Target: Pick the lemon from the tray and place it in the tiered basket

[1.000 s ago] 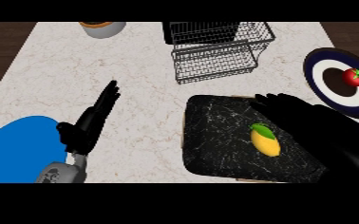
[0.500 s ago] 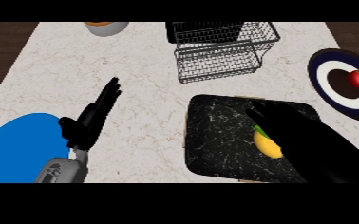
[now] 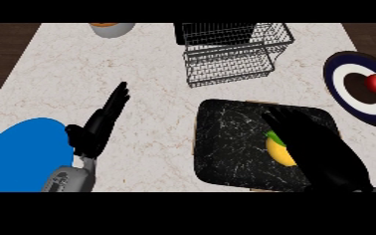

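Lemon [image 3: 279,151] on tray [image 3: 228,144], partly under right hand [image 3: 312,142].

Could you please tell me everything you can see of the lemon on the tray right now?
The lemon is yellow and oval, with a small green tip at its upper end. It lies on the dark marbled tray, in its right half. The right hand is over it and hides its right side; whether the fingers are closed round it cannot be told.
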`<action>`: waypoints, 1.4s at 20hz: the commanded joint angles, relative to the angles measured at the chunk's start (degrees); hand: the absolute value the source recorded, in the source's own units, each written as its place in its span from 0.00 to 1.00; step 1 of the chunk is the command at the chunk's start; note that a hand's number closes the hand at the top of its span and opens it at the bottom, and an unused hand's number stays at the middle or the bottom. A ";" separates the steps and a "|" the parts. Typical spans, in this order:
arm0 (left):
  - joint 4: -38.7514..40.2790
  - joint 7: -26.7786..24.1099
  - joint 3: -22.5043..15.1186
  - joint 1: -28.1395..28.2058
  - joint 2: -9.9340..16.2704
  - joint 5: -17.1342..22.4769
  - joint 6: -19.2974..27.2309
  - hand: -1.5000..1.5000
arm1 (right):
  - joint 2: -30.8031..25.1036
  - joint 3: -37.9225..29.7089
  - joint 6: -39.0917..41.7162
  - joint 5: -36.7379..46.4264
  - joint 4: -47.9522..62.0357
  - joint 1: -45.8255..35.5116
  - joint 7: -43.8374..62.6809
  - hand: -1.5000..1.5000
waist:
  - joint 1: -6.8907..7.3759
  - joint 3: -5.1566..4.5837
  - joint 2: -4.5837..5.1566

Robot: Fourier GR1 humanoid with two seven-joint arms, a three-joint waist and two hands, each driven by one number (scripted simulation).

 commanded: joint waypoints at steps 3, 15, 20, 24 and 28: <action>-0.37 -2.91 1.30 2.91 0.68 -0.75 -2.53 0.50 | 2.85 -0.88 -3.98 9.01 5.95 6.19 -9.69 0.00 | 0.01 0.03 0.00; 5.19 -3.16 4.35 -1.51 -2.86 -4.00 -2.96 0.50 | 11.83 -7.33 0.68 17.76 14.09 7.76 -14.81 0.00 | -0.15 -0.01 0.03; 0.21 0.66 3.43 -0.76 -4.13 -4.87 -2.48 0.50 | 12.00 -10.47 -2.49 21.26 23.36 7.15 -24.37 0.00 | 0.03 0.01 0.04; -2.95 2.38 4.90 1.59 -2.98 -3.95 -4.57 0.50 | 17.98 -8.67 -4.09 25.83 24.83 8.70 -23.30 0.00 | 0.12 0.01 0.00; -4.36 1.51 3.47 5.07 -4.52 -5.49 -3.96 0.50 | 20.07 -9.43 -2.16 25.27 22.14 10.10 -24.52 1.00 | 0.10 0.00 -0.05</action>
